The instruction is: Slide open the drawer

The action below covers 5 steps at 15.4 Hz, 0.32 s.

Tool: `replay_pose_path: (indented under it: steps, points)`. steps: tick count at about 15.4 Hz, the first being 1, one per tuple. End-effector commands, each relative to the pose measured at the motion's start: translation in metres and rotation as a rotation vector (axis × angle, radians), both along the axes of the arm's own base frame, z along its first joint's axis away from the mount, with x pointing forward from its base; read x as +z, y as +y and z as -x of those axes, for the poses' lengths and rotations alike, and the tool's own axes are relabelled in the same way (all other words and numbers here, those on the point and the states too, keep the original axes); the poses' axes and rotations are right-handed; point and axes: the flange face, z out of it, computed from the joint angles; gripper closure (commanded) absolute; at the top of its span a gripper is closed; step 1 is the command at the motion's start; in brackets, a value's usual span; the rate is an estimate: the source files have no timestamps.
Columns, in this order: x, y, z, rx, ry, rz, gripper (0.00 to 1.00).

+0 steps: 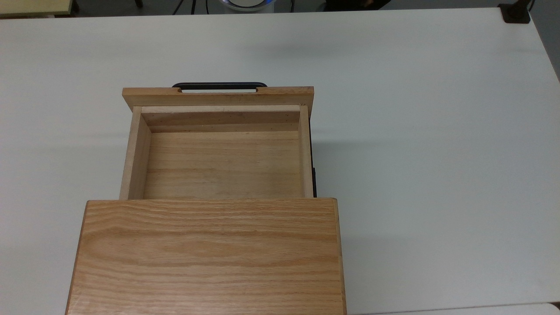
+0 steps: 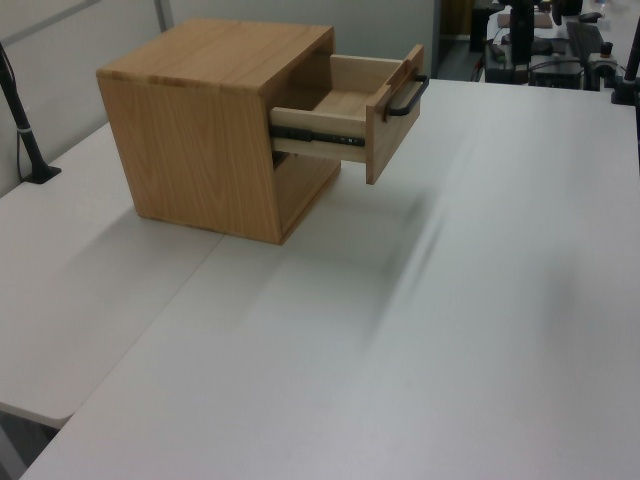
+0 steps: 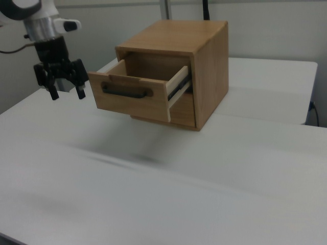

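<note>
The drawer (image 1: 223, 164) is a light oak tray standing pulled out of the oak cabinet (image 1: 210, 253), its inside bare. A thin black bar handle (image 1: 218, 85) runs along its front panel. The left view shows the drawer (image 2: 350, 105) jutting from the cabinet (image 2: 200, 130) on a dark slide rail. In the right view my gripper (image 3: 67, 94) hangs open on the right view's left, a short way in front of the drawer's front panel (image 3: 130, 99) and apart from the handle (image 3: 126, 92). Nothing sits between its fingers.
The cabinet stands on a white table (image 1: 437, 153) with wide bare surface around it. A black mount (image 1: 515, 13) sits at the far corner on the top view's right. A black clamp post (image 2: 22, 125) stands at the left view's left edge.
</note>
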Motion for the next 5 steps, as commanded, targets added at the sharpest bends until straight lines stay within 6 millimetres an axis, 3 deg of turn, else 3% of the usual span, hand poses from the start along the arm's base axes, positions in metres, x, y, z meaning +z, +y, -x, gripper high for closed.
replay_pose_path:
  steps: [1,5]
  points:
    - [-0.0222,-0.0007,-0.0189,0.024,0.033,0.012,0.00]
    - [-0.0226,-0.0017,-0.0234,0.024,0.005,0.004,0.00]
